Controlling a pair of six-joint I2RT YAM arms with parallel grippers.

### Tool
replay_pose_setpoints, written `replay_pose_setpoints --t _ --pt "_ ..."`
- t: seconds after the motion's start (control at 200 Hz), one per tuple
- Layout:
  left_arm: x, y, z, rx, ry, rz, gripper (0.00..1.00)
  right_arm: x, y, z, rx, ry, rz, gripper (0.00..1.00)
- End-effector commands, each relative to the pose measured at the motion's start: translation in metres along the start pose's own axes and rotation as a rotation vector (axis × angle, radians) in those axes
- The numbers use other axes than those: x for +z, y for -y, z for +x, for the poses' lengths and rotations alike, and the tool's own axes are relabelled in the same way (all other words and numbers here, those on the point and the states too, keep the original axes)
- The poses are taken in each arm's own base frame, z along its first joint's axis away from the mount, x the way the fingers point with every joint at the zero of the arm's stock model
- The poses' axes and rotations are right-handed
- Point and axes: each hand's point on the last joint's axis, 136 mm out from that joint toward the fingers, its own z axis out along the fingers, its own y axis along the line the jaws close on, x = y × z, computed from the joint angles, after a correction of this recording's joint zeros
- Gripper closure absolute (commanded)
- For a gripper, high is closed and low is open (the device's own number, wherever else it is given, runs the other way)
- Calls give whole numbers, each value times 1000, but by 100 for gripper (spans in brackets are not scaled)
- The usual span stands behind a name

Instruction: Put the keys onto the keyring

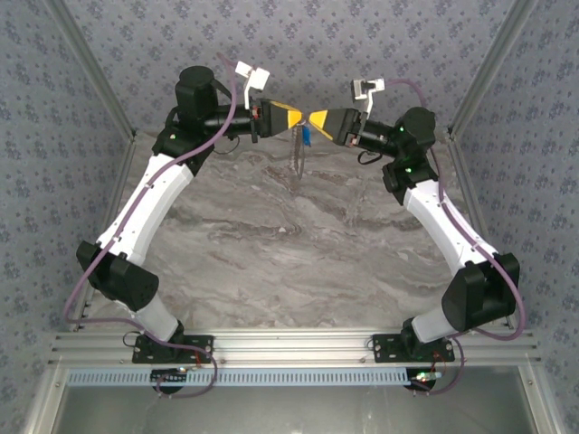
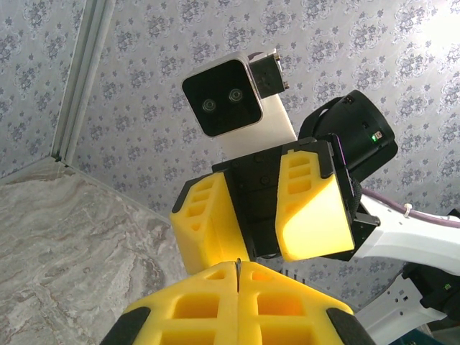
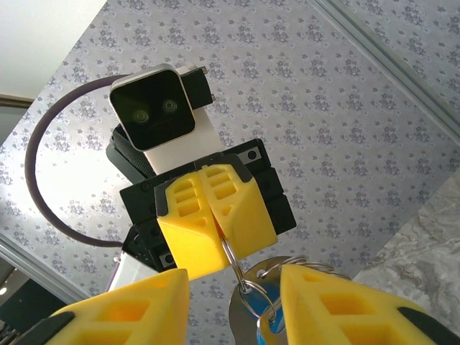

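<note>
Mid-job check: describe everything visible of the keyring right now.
The keyring is a set of thin, silvery wire loops linked together, metal by its shine. It hangs in the air above the marble table, pinched at its top by the shut yellow fingers of the left tool. Its lower loops sit between the open fingers of the right tool; contact there is unclear. The blue key hangs by them.

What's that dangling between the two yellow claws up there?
The keyring with the blue key. In the right wrist view, the left gripper pinches the keyring, and the key hangs between the right gripper's open fingers.
</note>
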Motion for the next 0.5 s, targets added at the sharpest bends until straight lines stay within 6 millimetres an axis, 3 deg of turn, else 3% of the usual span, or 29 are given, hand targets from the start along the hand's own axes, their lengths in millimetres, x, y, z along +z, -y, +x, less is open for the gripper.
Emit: replay_pose_setpoints --t 0.0,0.265,0.5 --pt "-8 26 -24 90 51 31 100 3 -5 4 -19 -19 -31 64" --pt "-8 26 -27 94 61 22 100 8 -4 11 0 -43 -57 78" --pt "-8 24 -29 99 71 11 100 7 -2 13 8 -47 -59 98"
